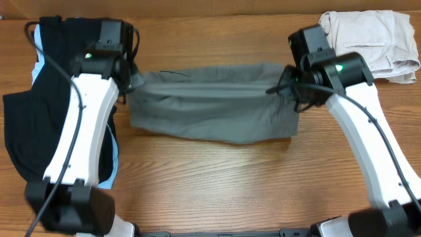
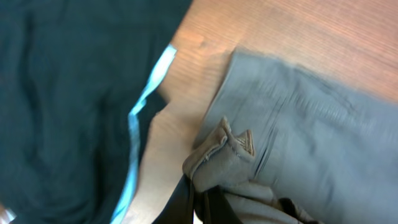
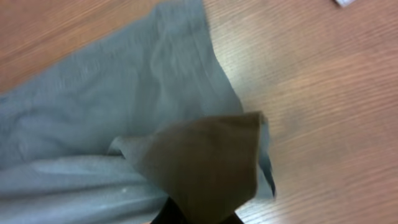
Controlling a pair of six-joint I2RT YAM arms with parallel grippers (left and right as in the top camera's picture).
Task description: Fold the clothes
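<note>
A: Location of task item?
B: Mid-frame on wooden table (image 1: pixel 230 191): grey shorts (image 1: pixel 210 105), stretched sideways, upper edge pulled taut between both arms.
A: State of left gripper (image 1: pixel 131 82)?
B: At left end of cloth, pinched tight on bunched edge. Fold wedged between dark fingers (image 2: pixel 211 208) in wrist view.
A: And right gripper (image 1: pixel 284 85)?
B: At right end, clamped on corner. Fingertips mostly covered by draped cloth in wrist view.
A: Anything else?
B: Far left, under left arm: black garment (image 1: pixel 26 131) with light-blue stripe. Upper right: cream folded shorts (image 1: pixel 368 39), apart from grey pair.
</note>
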